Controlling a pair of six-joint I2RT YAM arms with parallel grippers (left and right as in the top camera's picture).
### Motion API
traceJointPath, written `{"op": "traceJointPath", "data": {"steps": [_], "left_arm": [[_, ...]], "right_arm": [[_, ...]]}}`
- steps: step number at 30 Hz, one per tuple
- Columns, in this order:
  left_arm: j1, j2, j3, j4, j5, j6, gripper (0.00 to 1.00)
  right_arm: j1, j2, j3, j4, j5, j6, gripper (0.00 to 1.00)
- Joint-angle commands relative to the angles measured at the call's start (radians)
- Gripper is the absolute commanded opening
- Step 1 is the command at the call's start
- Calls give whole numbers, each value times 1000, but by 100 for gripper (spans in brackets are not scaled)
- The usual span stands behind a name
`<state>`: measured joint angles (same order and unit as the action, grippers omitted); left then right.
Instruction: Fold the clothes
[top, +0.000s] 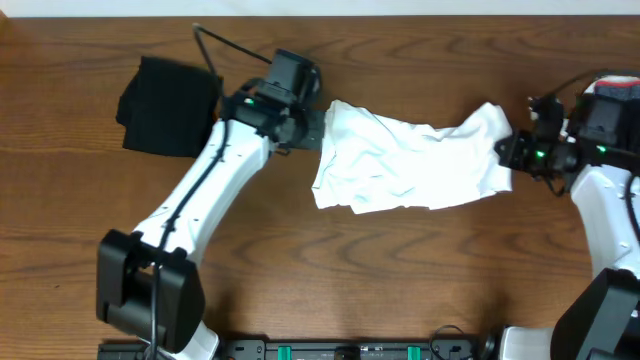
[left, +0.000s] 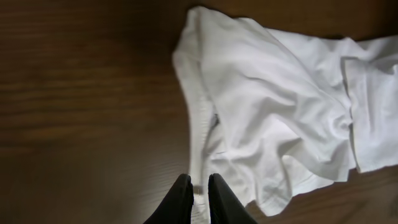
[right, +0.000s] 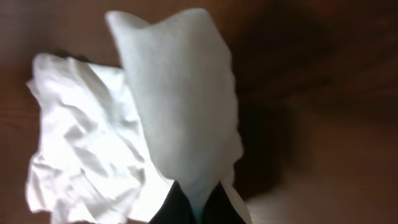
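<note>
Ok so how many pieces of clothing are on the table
2: a white T-shirt in the middle of the table, and a black garment at the far left. More may lie hidden at the right edge.

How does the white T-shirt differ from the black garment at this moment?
The white T-shirt lies crumpled and stretched out mid-table. The black garment sits as a compact, flat, folded-looking pile at the far left. The white T-shirt is pinched at its right end, by the right pincer, while the black garment is untouched. The white T-shirt also covers more area. Both are soft cloth on the wooden table.
</note>
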<state>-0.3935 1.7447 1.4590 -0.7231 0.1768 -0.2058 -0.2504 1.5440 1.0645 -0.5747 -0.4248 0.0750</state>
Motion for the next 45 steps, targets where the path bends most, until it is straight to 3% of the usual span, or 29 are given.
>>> {"op": "traceJointPath", "data": {"steps": [1, 12, 29, 35, 39, 45], "left_arm": [[38, -1, 14, -26, -13, 6, 13], [125, 0, 11, -43, -13, 10, 13], [131, 0, 11, -124, -14, 10, 13], [166, 0, 11, -161, -38, -74, 6], [201, 0, 11, -185, -121, -115, 6], [237, 0, -8, -181, -130, -137, 6]], "right_arm": [[50, 1, 23, 27, 26, 137, 1], [200, 1, 43, 93, 98, 257, 1], [439, 6, 43, 180, 196, 385, 1], [509, 67, 44, 227, 192, 404, 1], [565, 124, 47, 282, 189, 404, 1], [637, 203, 50, 378, 188, 428, 1]]}}
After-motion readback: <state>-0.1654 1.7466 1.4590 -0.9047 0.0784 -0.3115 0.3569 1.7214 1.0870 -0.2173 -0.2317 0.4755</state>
